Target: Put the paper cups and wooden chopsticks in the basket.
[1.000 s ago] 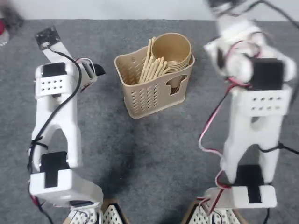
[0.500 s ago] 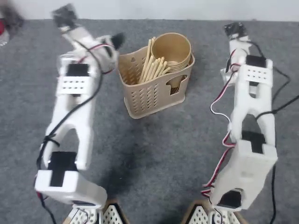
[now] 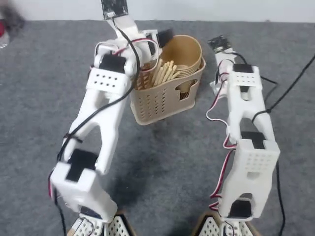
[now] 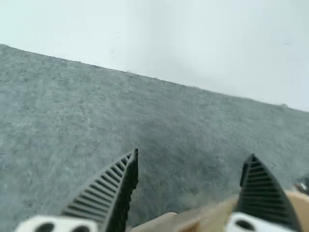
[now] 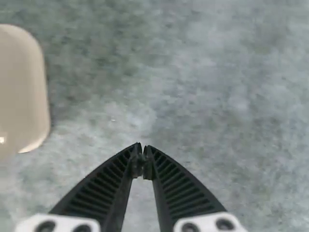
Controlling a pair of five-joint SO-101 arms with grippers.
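Observation:
The tan slotted basket [image 3: 162, 96] stands on the grey carpet at the middle back. Stacked paper cups [image 3: 181, 51] sit in its right part and several wooden chopsticks [image 3: 162, 71] lean in its left part. My left gripper [image 3: 163, 37] hangs over the basket's back left rim, by the cups. In the left wrist view it [image 4: 193, 164] is open with nothing between its fingers, and the tan basket rim [image 4: 193, 220] lies just under them. My right gripper [image 5: 140, 157] is shut and empty, low over the carpet beside the basket's rounded corner [image 5: 19, 87].
The right arm [image 3: 243, 88] stands folded just right of the basket. Grey carpet [image 3: 172, 162] lies open in front of the basket and to its far left. A pale wall [image 4: 193, 34] runs along the back edge.
The left arm has swung from the far left over to the basket's back rim. The right arm has come down and drawn in closer to the basket's right side.

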